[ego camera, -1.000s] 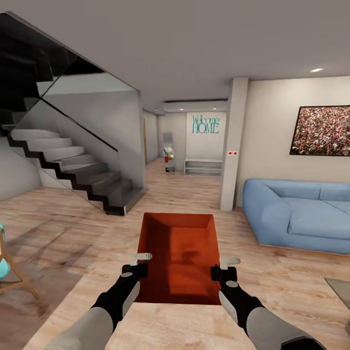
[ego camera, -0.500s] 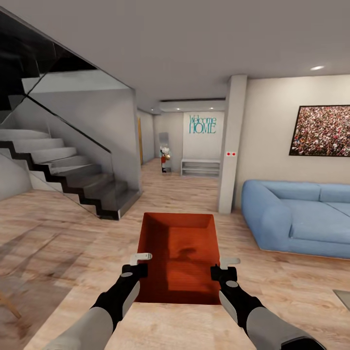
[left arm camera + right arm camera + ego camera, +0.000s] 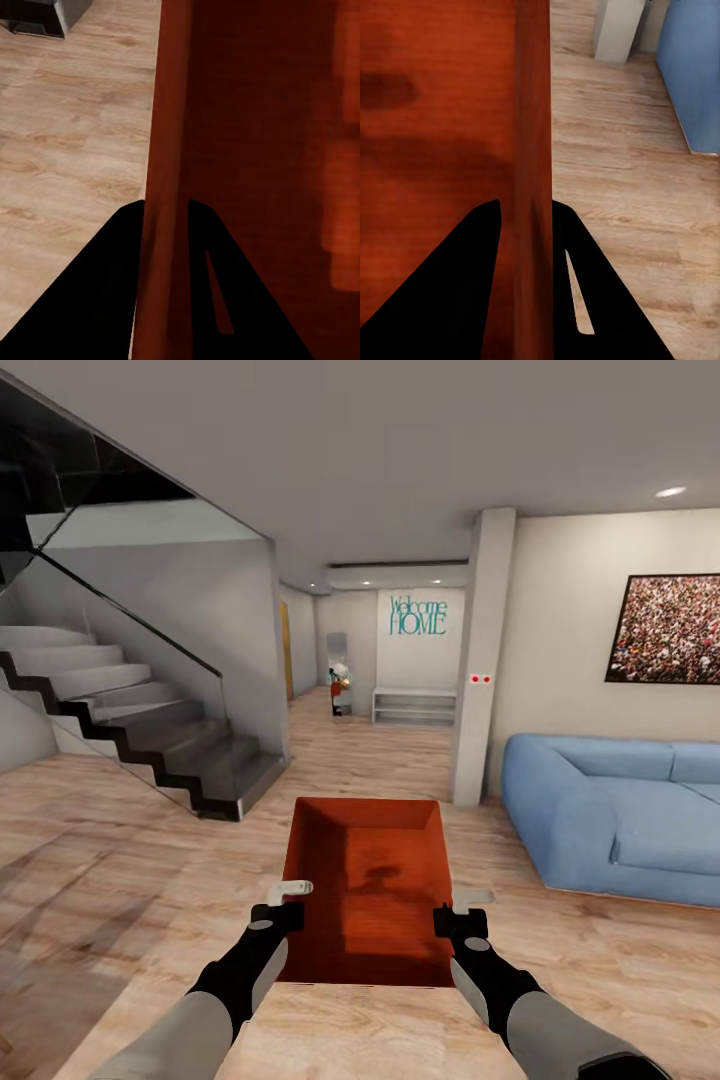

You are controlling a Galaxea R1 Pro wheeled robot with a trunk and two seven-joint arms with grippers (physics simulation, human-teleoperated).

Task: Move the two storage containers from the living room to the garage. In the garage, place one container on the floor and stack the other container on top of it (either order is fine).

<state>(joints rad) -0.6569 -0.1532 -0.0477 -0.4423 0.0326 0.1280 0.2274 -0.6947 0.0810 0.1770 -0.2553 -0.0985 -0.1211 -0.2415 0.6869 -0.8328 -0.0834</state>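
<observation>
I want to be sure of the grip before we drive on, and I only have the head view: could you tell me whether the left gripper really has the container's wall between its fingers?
Observer: Yes. In the left wrist view the left gripper straddles the storage container wall, one dark finger on each side.
Operator: And the right side, please?
Observer: Same there: the right gripper has the opposite wall between its fingers.
Operator: Anything under the container?
Observer: The wrist views show wood-plank floor beside each wall; nothing else close by.
</observation>
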